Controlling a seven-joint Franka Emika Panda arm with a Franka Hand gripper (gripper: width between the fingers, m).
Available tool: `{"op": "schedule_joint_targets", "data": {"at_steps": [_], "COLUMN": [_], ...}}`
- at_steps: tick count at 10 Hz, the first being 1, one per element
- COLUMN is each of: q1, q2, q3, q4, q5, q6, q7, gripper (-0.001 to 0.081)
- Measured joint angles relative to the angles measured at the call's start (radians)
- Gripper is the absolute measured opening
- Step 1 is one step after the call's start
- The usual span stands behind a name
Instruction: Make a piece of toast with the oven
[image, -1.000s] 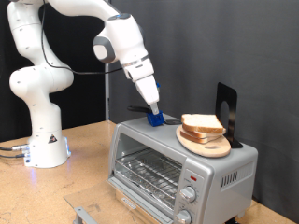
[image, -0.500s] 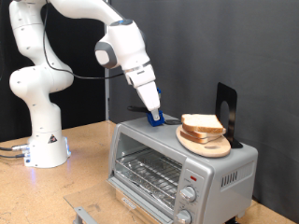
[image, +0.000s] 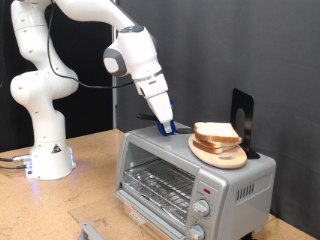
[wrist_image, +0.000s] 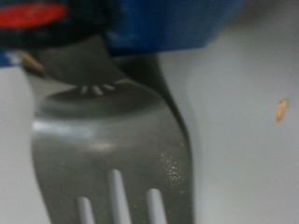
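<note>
The silver toaster oven (image: 190, 175) stands at the exterior view's lower right, its wire rack (image: 160, 183) showing through the front. Two stacked slices of pale bread with a tan crust (image: 217, 132) lie on a round wooden plate (image: 222, 153) on the oven's top. My gripper (image: 167, 127), with blue fingertips, points down onto the oven's top, just to the exterior view's left of the plate. The wrist view is filled by a metal fork (wrist_image: 112, 140), very close, lying against a pale surface under a blue part (wrist_image: 168, 23).
A black upright stand (image: 242, 115) rises behind the plate on the oven. The arm's white base (image: 45, 150) sits on the wooden table (image: 90, 190) at the exterior view's left. A grey metal piece (image: 92, 230) shows at the bottom edge.
The arm's wrist has shifted slightly towards the exterior view's right and tilted, while the blue fingertips stay at nearly the same spot on the oven's top. Bread and plate have not moved.
</note>
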Motion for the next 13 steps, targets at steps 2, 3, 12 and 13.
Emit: {"op": "schedule_joint_targets", "data": {"at_steps": [2,3,12,13], "q1": [0.009,0.011,0.013,0.013], "q2": [0.000,0.000,-0.002,-0.012], "q3": [0.000,0.000,0.003,0.003], "q4": [-0.001,-0.002,-0.004,0.000], "q5": [0.009,0.010,0.014,0.038], "q6": [-0.002,-0.003,-0.004,-0.017], "q7": [-0.006,-0.006,0.040,0.057], "gripper": [0.0682,0.0682,0.0359,0.0359]}}
